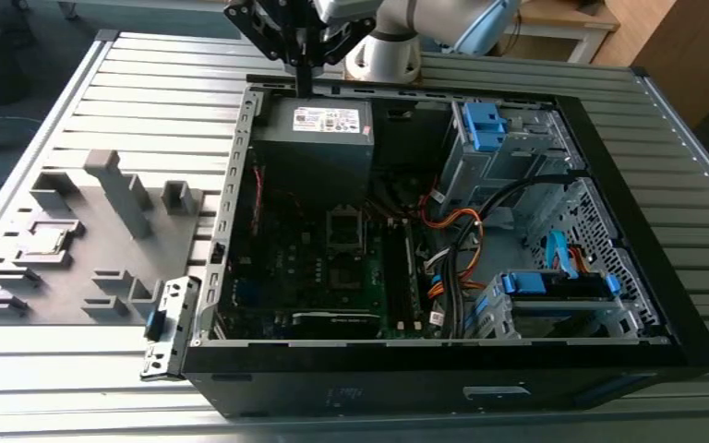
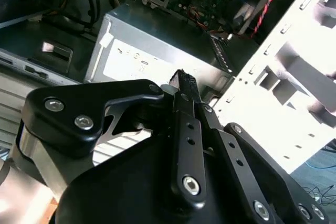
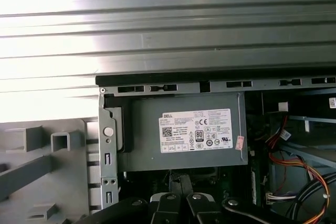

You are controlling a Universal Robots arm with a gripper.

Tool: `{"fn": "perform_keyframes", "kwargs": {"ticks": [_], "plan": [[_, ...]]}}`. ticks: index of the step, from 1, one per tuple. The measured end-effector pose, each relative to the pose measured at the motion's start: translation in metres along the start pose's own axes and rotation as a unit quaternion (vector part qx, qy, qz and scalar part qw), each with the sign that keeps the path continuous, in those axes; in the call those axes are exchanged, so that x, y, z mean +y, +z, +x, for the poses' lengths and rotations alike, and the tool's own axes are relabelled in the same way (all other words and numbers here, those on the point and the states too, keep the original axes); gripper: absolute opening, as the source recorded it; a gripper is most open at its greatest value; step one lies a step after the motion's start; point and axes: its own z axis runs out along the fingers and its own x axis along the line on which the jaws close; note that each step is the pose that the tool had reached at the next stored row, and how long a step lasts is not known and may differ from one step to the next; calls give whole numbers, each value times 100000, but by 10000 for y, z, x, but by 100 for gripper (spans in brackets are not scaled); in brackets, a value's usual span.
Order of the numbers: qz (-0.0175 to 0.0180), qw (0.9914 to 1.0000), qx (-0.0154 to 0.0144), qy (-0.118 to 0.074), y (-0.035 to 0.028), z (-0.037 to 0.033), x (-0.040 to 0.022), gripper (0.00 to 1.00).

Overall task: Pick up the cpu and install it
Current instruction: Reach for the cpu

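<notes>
The cpu (image 1: 51,238), a small pale square chip, lies flat in a recess of the grey plastic fixture (image 1: 96,249) at the exterior view's left, beside the open black computer case (image 1: 453,240). My gripper (image 1: 303,89) hangs far from it, above the case's back edge and the grey power supply (image 1: 318,134). Its black fingers are shut together with nothing between them, as both wrist views show (image 2: 184,78) (image 3: 178,180). On the green motherboard, the silvery socket (image 1: 344,227) sits near the middle of the case.
Tall grey blocks (image 1: 121,189) rise from the fixture. Inside the case are orange and black cables (image 1: 453,240), blue drive brackets (image 1: 484,125) and a drive cage (image 1: 552,295). The case's detached bracket (image 1: 170,323) lies at its front left corner. The slatted metal table (image 1: 145,83) surrounds everything.
</notes>
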Motion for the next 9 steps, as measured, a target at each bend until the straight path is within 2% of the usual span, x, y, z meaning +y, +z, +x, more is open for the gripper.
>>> {"fn": "perform_keyframes", "kwargs": {"ticks": [5, 9], "plan": [[0, 100000, 0, -7, 6, 102, 18, 11], [1, 100000, 2, -2, 12, 217, 29, 11]]}}
